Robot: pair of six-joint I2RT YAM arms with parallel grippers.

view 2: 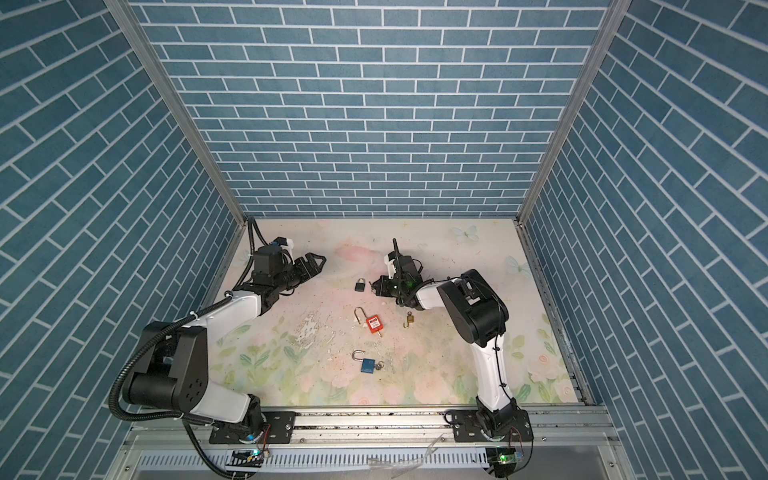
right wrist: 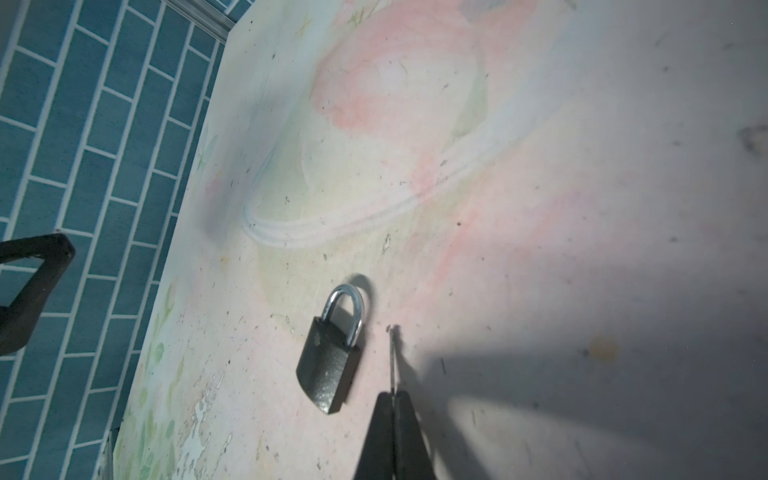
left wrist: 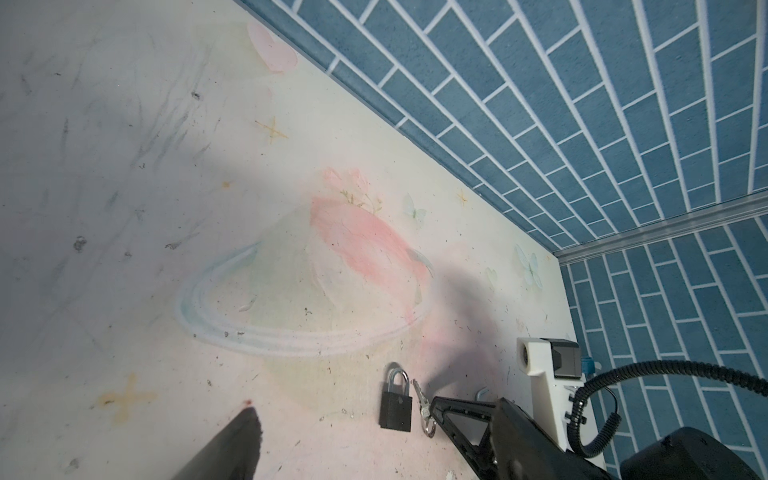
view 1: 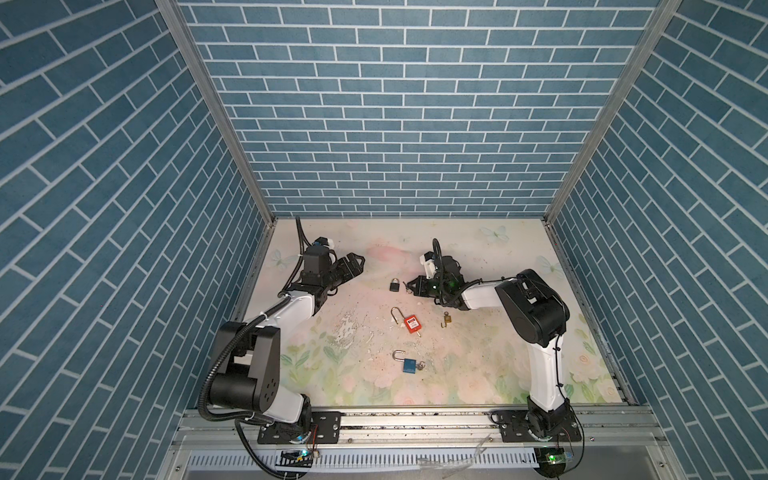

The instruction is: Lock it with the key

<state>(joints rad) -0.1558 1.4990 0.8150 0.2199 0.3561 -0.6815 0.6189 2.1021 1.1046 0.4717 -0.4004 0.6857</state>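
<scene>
Plainly the padlock [right wrist: 330, 370] is the thing to plan around: it lies flat on the tabletop [view 1: 478, 365], a small black metal block with a steel shackle [right wrist: 349, 289], both legs of which sit down in the body. Its long axis runs from base to shackle. In both top views the base end faces the red lock [view 1: 411, 323], which lies off that end, well apart, and the shackle end is turned the opposite way. I judge it dense for its size, rigid, and smooth enough to skate when nudged. It wants holding across the two narrow sides of the body, clear of the base, where I expect the keyway; no view shows the keyway itself

Just beside the padlock, on its right-arm side and not touching it, the right end effector [right wrist: 392, 399] is pressed together on the head of the key [right wrist: 392, 357], whose thin blade sticks out past the fingertips. The blade runs nearly parallel to the padlock's long axis with its tip toward the shackle end, so by my reckoning it faces the wrong end and must be swung round to the base. The key looks thin, stiff and slick, and could twist in the pinch; a ring [left wrist: 430, 428] hangs from its head. The left end effector [view 1: 355, 264] hangs well apart from the padlock on its other side, spread wide and holding nothing
</scene>
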